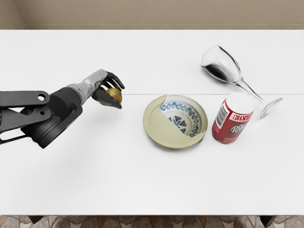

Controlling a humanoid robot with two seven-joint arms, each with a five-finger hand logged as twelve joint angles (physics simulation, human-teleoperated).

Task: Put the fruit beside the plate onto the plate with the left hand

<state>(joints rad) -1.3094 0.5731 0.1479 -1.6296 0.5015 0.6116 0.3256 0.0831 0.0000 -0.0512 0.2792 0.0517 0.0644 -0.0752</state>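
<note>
White counter [142,180], tan wall behind, pretty plain setup. The left robot hand [102,89] has its fingers clamped over and under the small yellow-green fruit [114,96], which seems a sensible grip for carrying it. The fruit's well left of the plate [154,130], not on it yet. A soda can [232,118] stands just right of the plate and a wine glass [223,64] lies tipped over behind it, so I'd come in from the left.

wine glass [221,64]: lying on side | soda can [232,118]: upright
</note>
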